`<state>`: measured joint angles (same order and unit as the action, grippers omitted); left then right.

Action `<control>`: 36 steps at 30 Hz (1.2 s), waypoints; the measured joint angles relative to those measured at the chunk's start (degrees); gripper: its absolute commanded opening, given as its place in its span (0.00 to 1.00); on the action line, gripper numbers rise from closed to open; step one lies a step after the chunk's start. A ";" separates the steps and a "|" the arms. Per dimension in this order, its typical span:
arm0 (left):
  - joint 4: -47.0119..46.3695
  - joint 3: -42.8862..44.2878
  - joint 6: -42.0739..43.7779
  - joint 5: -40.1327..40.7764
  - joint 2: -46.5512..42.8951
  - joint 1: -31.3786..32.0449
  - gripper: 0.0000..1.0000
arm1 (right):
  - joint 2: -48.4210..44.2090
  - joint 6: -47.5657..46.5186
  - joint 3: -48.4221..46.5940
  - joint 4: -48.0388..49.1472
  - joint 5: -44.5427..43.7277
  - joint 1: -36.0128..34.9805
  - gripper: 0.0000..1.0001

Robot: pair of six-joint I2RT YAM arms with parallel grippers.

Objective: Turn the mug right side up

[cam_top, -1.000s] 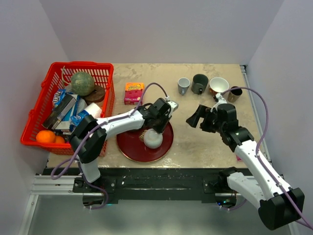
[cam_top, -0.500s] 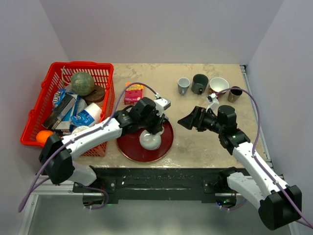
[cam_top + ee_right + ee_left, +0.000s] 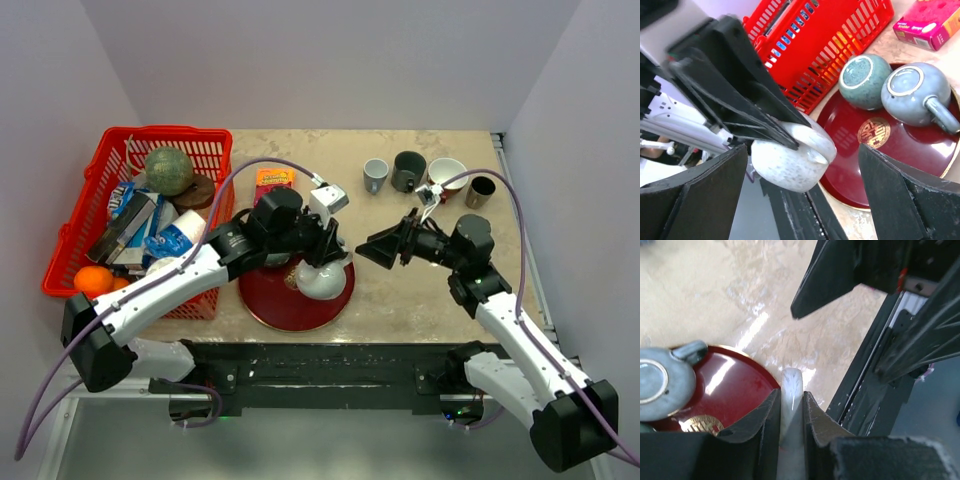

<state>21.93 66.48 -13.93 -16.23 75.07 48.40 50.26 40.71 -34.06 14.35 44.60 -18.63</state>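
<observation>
**White mug pinched by its handle, second gripper open beside it**

The white speckled ceramic mug (image 3: 790, 162) hangs from the left gripper (image 3: 790, 407), whose two black fingers are clamped on the mug's pale looped handle (image 3: 791, 382). The mug is over the near right part of the dark red round plate (image 3: 268, 300). In the right wrist view it looks lifted off the plate rather than resting on it, though contact cannot be ruled out. The handle points up into the fingers and the rounded body bulges below them. No view shows the mouth, so how far the mug is tipped from upside down cannot be told.

The right gripper (image 3: 370, 248) is spread wide and holds nothing. It faces the mug from the mug's right, near but apart. In its own camera the mug lies straight ahead between the two open fingers, a little left of centre.

As I judge it, the right arm is the one placed to finish the turn, taking the mug from the left. The left already has the handle, and a roll of the right wrist would swing the body round after the handover. The right gripper is lined up to take the body.

On the far side of the plate a teal glazed cup (image 3: 865, 82) and a grey-blue handled cup (image 3: 912, 95) stand bottom-up, just beside each other. That leaves the nearer part of the plate as the likely place to set the mug down.
</observation>
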 measured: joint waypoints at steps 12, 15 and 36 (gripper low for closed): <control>-3.93 0.59 4.46 6.95 -4.83 3.39 0.00 | 5.49 15.10 -12.68 -23.08 -17.31 -0.22 0.89; -3.74 0.59 7.04 11.08 -4.39 7.85 0.00 | 6.86 20.63 -12.92 -26.77 -18.53 -0.39 0.88; -9.77 -6.75 21.11 36.26 -1.70 22.45 0.00 | 12.24 36.04 -22.91 -55.52 -19.32 -1.88 0.75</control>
<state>12.16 59.72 7.18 20.03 73.36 70.85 62.50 76.75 -56.97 -41.17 25.28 -20.51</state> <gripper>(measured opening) 0.247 0.745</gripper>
